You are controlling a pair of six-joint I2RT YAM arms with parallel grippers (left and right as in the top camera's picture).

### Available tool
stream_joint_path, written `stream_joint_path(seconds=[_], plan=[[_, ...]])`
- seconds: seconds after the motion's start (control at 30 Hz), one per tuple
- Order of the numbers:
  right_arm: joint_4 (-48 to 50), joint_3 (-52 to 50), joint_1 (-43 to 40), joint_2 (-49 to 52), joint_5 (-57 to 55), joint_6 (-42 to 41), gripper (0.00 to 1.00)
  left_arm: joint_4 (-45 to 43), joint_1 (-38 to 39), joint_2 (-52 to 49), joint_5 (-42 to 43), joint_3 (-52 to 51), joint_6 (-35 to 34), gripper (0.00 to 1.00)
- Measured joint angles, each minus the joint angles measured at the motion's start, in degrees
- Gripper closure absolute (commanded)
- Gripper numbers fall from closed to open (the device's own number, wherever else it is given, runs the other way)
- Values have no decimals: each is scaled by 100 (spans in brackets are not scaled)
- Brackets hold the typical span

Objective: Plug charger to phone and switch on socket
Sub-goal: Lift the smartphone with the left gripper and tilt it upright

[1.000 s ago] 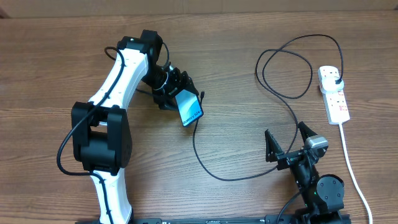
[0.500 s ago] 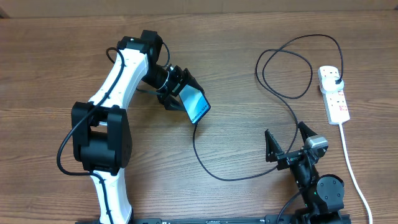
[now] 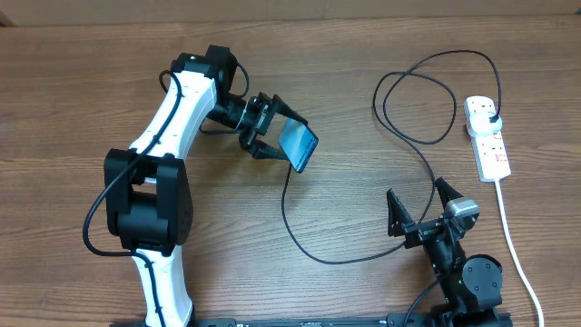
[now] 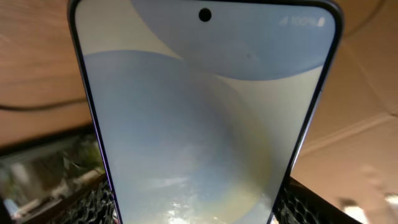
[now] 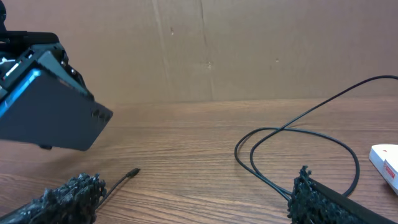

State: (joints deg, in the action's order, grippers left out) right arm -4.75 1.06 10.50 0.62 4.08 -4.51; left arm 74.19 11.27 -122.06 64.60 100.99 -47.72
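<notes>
Left gripper (image 3: pixel 280 134) is clamped on the phone (image 3: pixel 300 145), which it holds tilted in the air over the middle of the desk (image 3: pixel 91 91), screen lit. Right gripper (image 3: pixel 419 207) is spread wide and empty, near the front edge on the right. Charger (image 3: pixel 283 204) loops across the desk, its plug in the power strip (image 3: pixel 490 150) by the right edge and its tip (image 5: pixel 132 172) lying loose under the phone.

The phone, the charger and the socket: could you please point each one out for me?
phone (image 3: pixel 298 143), overhead view, middle of its lit screen.
charger (image 5: pixel 133 172), right wrist view, its small connector tip.
socket (image 3: pixel 491 151), overhead view, middle of the white strip.
</notes>
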Motion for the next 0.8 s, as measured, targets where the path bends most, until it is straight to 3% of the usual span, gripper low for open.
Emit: stream_joint_path(seconds=[0.47, 0.8], plan=[[0, 0, -2, 0, 0, 4, 0, -341, -98, 0, 1012, 0, -940, 51], [2, 0, -2, 0, 2, 4, 0, -372, -916, 0, 1091, 0, -1069, 51]])
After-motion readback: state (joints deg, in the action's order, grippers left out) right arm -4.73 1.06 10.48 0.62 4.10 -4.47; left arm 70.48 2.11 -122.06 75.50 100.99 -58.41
